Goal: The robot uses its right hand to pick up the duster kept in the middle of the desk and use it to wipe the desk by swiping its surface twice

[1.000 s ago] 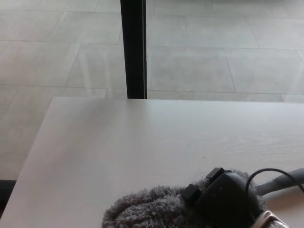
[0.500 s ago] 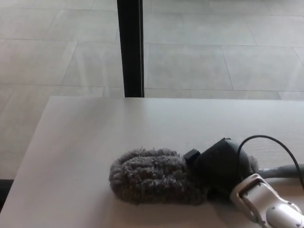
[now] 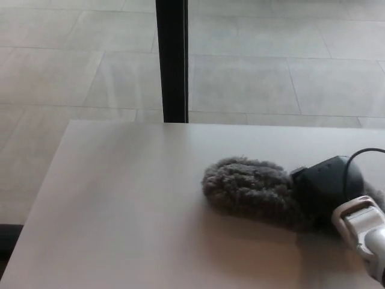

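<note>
My right hand [image 3: 328,183] gripped the duster [image 3: 252,189], fluffy head flat on the desk [image 3: 132,211], right of centre.

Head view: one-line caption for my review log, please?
Right hand holds grey fluffy duster on the pale desk.

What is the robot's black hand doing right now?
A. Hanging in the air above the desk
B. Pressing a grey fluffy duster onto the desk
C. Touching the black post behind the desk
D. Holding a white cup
B: the right hand is closed on the duster, whose fluffy head lies flat on the desk.
</note>
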You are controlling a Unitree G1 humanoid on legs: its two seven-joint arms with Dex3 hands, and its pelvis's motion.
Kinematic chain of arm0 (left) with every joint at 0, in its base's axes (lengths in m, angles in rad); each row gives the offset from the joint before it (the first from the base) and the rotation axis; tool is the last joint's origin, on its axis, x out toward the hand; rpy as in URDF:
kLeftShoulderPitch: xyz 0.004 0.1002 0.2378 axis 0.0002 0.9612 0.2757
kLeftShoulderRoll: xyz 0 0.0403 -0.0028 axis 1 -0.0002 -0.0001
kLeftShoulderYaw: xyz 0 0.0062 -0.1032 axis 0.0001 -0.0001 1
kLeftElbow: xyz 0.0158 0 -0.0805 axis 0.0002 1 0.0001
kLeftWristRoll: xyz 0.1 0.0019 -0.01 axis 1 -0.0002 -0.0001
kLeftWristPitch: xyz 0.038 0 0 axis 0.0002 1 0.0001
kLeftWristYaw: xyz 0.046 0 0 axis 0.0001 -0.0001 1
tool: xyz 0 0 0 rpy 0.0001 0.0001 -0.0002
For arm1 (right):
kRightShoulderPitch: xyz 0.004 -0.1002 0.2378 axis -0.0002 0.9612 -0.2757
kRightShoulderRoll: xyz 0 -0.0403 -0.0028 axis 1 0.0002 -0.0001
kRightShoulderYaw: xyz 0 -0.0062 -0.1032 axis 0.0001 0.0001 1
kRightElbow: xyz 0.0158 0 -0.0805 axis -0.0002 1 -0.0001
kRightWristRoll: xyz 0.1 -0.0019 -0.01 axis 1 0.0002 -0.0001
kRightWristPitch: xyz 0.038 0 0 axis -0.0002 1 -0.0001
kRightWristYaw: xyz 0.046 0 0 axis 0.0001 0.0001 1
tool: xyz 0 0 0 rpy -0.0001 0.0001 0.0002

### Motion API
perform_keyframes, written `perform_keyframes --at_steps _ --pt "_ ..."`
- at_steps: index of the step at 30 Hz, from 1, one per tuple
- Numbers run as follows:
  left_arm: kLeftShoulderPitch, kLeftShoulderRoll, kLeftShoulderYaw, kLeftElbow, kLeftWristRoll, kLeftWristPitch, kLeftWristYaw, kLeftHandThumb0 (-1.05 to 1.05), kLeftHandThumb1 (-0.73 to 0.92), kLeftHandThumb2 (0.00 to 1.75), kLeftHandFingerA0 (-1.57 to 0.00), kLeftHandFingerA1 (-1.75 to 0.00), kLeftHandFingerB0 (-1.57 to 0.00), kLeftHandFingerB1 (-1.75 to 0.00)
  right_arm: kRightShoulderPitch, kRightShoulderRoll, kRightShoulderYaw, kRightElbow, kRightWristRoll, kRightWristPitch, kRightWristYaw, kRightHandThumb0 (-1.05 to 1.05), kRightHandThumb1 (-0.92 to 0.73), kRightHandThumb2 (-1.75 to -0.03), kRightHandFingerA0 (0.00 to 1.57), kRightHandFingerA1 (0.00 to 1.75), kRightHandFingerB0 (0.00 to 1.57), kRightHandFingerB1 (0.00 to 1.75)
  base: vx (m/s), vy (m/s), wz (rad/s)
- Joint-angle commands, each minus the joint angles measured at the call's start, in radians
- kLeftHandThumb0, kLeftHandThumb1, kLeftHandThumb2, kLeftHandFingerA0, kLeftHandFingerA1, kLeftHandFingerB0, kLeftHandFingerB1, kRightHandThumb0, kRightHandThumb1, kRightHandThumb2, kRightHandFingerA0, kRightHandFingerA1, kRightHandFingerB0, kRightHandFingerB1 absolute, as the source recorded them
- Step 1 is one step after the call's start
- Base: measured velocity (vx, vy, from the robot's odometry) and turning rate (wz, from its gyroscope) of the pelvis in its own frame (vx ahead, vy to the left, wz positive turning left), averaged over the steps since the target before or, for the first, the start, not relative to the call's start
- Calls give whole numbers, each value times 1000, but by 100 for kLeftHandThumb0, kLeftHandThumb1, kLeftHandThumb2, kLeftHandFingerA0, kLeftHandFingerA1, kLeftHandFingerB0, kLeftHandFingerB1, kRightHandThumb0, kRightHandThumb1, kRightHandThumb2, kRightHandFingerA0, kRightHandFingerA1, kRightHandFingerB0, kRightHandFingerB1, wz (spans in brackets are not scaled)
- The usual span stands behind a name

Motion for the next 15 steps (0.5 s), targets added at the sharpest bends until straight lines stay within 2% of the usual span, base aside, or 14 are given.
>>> perform_keyframes --at_steps 1,2,4,5,6,7,9,11,12,13,14,15 --pt "13 5 2 -2 -11 -9 5 -43 60 73 -39 -59 -40 -44 13 -55 -5 106 21 43 7 -35 -71 -63 83 170 80 109 0 0 0" --pt "16 5 1 -3 -9 -11 8 -44 60 72 -37 -57 -39 -44 18 -90 1 143 18 45 25 -35 -68 -61 79 170 78 97 0 0 0" --pt "16 3 15 2 -23 2 12 -42 58 71 -39 -58 -40 -45 22 -105 9 178 14 78 38 -37 -66 -61 80 170 78 94 0 0 0" --pt "22 2 10 1 -16 -8 9 -44 58 70 -39 -58 -39 -44 31 -112 -17 186 46 67 26 -38 -70 -62 81 173 77 109 0 0 0" --pt "24 3 12 1 -17 -8 9 -44 58 70 -39 -58 -39 -44 29 -110 -15 189 47 68 25 -38 -70 -62 81 173 77 109 0 0 0" --pt "25 2 15 5 -21 -2 -2 -46 59 67 -36 -58 -38 -44 31 -110 -14 208 48 115 76 -43 -68 -65 78 166 71 91 0 0 0" --pt "33 1 0 4 -3 -25 12 -50 59 66 -38 -56 -38 -43 30 -108 -22 230 61 146 134 -37 -61 -58 80 154 62 65 0 0 0" --pt "36 -3 9 1 -16 -18 11 -46 57 68 -38 -56 -40 -44 35 -109 -42 236 82 164 142 -38 -60 -58 82 152 60 60 0 0 0" --pt "37 -1 9 0 -17 -16 -4 -47 57 68 -35 -56 -37 -44 37 -111 -37 241 77 171 155 -39 -61 -58 83 158 62 66 0 0 0" --pt "39 0 13 -3 -22 -16 -6 -47 58 67 -36 -57 -37 -44 42 -115 -34 241 74 170 145 -42 -62 -58 86 163 67 82 0 0 0" --pt "40 0 14 -3 -23 -16 -7 -47 58 67 -36 -57 -37 -44 43 -114 -33 241 74 171 144 -42 -62 -58 86 163 67 82 0 0 0" --pt "38 2 19 -2 -29 -10 -10 -47 58 67 -33 -56 -36 -44 42 -107 -30 238 76 166 142 -50 -71 -61 84 168 70 102 0 0 0"
